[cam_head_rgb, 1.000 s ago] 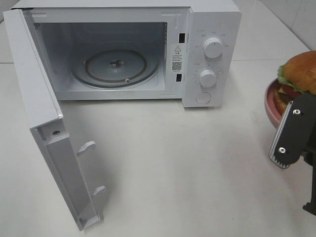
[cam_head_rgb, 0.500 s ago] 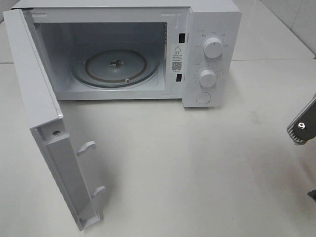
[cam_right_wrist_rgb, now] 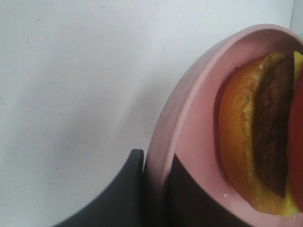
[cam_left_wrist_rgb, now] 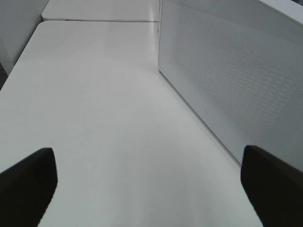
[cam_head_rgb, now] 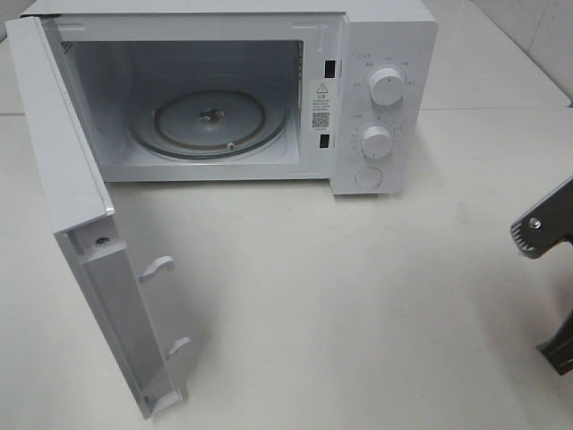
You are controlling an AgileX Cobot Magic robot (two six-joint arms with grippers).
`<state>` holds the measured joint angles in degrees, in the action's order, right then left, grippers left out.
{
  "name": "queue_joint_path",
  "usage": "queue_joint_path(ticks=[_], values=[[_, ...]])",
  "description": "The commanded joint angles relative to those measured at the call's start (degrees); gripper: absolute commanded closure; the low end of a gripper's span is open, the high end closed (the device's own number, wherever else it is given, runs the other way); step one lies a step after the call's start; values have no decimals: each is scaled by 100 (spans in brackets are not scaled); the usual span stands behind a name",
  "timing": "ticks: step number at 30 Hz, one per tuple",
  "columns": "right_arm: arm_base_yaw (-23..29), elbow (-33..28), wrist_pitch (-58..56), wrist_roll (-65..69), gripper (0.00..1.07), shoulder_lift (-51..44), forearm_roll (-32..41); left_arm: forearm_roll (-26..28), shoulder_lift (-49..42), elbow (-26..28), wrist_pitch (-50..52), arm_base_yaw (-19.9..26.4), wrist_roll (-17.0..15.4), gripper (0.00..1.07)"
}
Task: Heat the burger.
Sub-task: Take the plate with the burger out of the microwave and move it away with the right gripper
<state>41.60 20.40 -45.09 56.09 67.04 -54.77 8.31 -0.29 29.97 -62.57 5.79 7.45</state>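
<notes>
We saw the white box-shaped microwave oven standing on the white tabletop, its door swung wide and its round glass turntable bare. From high up, the right arm was mostly cut off at the frame's edge; only a grey and black part of the right gripper showed, and the burger was out of that view. The right wrist camera alone showed it: the tall burger with golden-brown bun, dark patty and yellow cheese lay on a pink round plate, whose rim the black fingers pinched tightly. The left gripper appeared only in its own wrist view, jaws spread wide with nothing between them, beside the microwave's perforated white side panel.
</notes>
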Motion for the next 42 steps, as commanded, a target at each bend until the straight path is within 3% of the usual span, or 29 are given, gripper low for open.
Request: queue_joint_path(ticks=[1,17,26,36,42], values=[[-17,29,-11,441,107,223,-476,6,-97,-6,80,0,0,9],[-17,29,183,2487,107,1748,-1570,6,-97,-6,80,0,0,9],[-447,29,458,3105,106,2418,-2194,6,-97,-6,80,0,0,9],[-550,29,607,3610,103,2939,-2447,6,-97,-6,80,0,0,9],[-550,57,802,3587,94,3037,-2406,6,-97,-6,80,0,0,9]])
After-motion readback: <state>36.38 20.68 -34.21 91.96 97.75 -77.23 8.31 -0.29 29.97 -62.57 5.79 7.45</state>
